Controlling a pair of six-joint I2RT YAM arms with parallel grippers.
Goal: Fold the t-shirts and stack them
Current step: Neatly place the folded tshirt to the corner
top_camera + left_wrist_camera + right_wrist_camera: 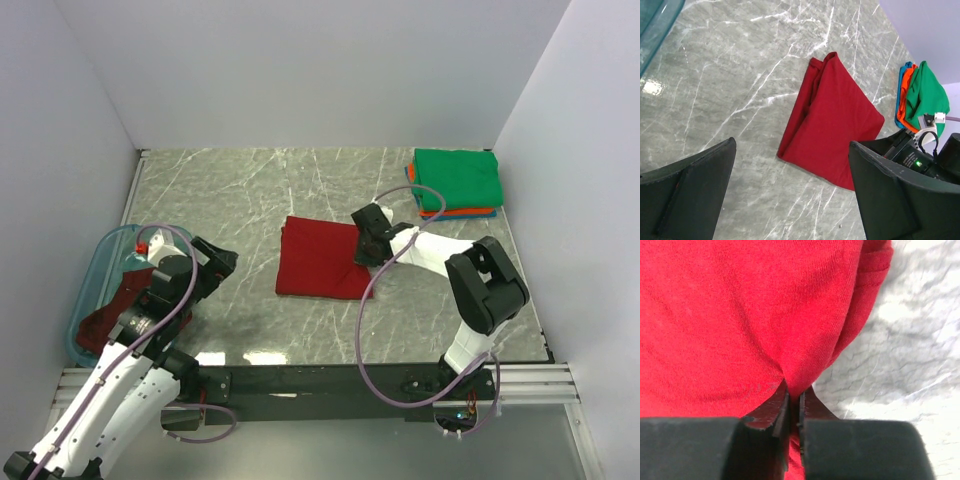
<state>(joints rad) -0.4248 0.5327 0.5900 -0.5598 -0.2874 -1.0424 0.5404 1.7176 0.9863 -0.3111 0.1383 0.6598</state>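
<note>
A bright red t-shirt [320, 258] lies folded into a rectangle at the middle of the table; it also shows in the left wrist view [832, 120] and fills the right wrist view [740, 315]. My right gripper [366, 254] is shut on its right edge, cloth pinched between the fingertips [794, 392]. A stack with the green t-shirt [456, 178] on top of orange and blue ones sits at the back right. A darker maroon t-shirt [100, 325] lies in the tub at left. My left gripper [790, 195] is open and empty, above bare table left of the red shirt.
The translucent blue tub [88, 290] stands at the left table edge beside my left arm. White walls enclose the table on three sides. A purple cable [362, 330] loops from the right arm over the front of the table.
</note>
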